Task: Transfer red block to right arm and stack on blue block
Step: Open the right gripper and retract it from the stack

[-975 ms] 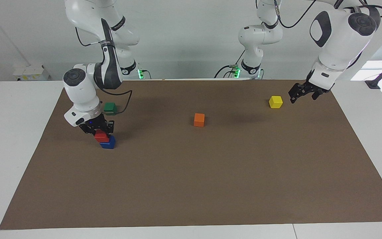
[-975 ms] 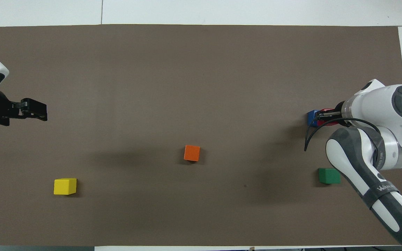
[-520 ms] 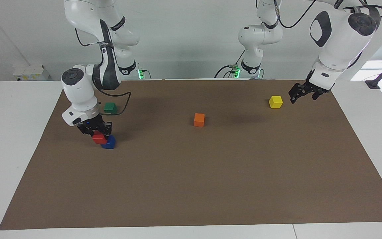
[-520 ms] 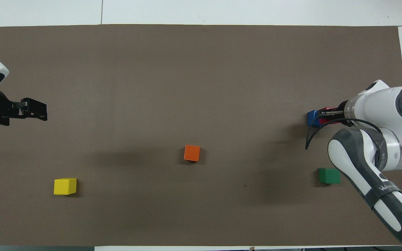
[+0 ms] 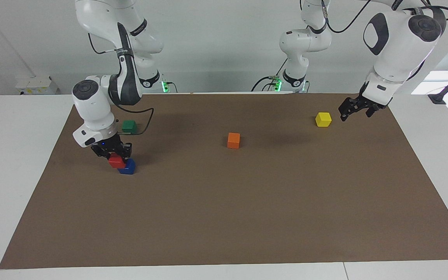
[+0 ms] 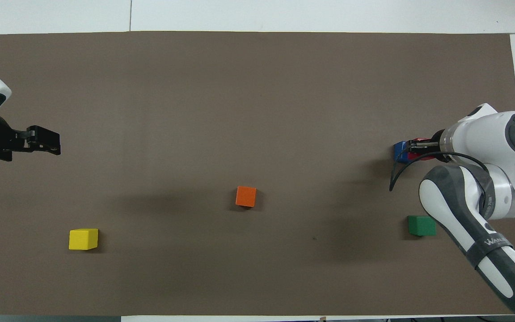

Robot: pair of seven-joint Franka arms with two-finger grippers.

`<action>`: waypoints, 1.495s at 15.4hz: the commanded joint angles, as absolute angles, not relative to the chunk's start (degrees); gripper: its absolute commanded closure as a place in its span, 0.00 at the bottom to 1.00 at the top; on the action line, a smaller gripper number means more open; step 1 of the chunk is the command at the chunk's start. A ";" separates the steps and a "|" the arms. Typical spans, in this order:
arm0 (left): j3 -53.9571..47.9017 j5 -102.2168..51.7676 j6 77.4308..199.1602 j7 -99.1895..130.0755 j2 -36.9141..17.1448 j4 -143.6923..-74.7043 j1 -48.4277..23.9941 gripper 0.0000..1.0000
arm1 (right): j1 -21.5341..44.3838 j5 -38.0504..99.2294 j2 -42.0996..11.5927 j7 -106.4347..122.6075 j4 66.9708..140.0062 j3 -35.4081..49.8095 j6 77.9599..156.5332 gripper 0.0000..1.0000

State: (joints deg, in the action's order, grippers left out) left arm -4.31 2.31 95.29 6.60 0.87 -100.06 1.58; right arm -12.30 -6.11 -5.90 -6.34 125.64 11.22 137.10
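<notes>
My right gripper (image 5: 114,154), with a small blue light, is shut on the red block (image 5: 116,161). It holds the block at the top of the blue block (image 5: 129,167), offset toward the right arm's end of the table. I cannot tell whether red rests flat on blue. In the overhead view the right gripper (image 6: 414,147) covers most of the red block (image 6: 417,156), and only an edge of the blue block (image 6: 399,151) shows. My left gripper (image 5: 354,114) is open and empty. It hovers high above the table and waits, and it also shows in the overhead view (image 6: 54,145).
A green cube (image 5: 129,126) lies nearer to the robots than the blue block, close to the right arm's wrist. An orange cube (image 5: 233,140) lies mid-table. A yellow cube (image 5: 323,119) lies toward the left arm's end. A brown mat (image 5: 247,217) covers the table.
My right gripper has shifted slightly toward the right arm's end of the table with the red block, so red sits more off-centre on blue. The left arm has not moved.
</notes>
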 commanded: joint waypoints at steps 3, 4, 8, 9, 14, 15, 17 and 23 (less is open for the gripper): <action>-3.25 1.41 96.06 5.80 1.67 -100.81 0.62 0.00 | -11.60 -6.59 -5.54 -8.53 126.83 11.78 136.49 1.00; -3.25 1.41 96.06 5.80 1.76 -100.81 0.62 0.00 | -11.51 -6.50 -5.54 -8.61 126.83 11.78 136.49 1.00; -3.34 1.41 96.06 5.80 1.67 -100.81 0.62 0.00 | -11.69 -6.59 -5.54 -8.00 126.91 11.78 137.11 1.00; -3.34 1.41 96.06 5.80 1.67 -100.81 0.62 0.00 | -11.78 -6.59 -5.71 -7.82 126.91 11.78 137.20 0.85; -3.34 1.41 96.15 5.80 1.67 -100.81 0.62 0.00 | -11.69 -6.59 -5.89 -7.30 125.69 11.78 136.67 0.00; -3.34 1.41 96.07 5.80 1.76 -100.81 0.62 0.00 | -11.69 -6.59 -5.80 -6.69 125.51 11.78 136.50 0.00; -3.34 1.41 96.07 5.89 1.76 -100.81 0.53 0.00 | -11.69 -6.59 -5.80 -6.50 124.20 11.78 135.71 0.00; -3.52 1.41 95.71 5.45 1.76 -100.37 0.18 0.00 | -11.34 -4.49 -4.40 -6.59 111.20 11.95 117.89 0.00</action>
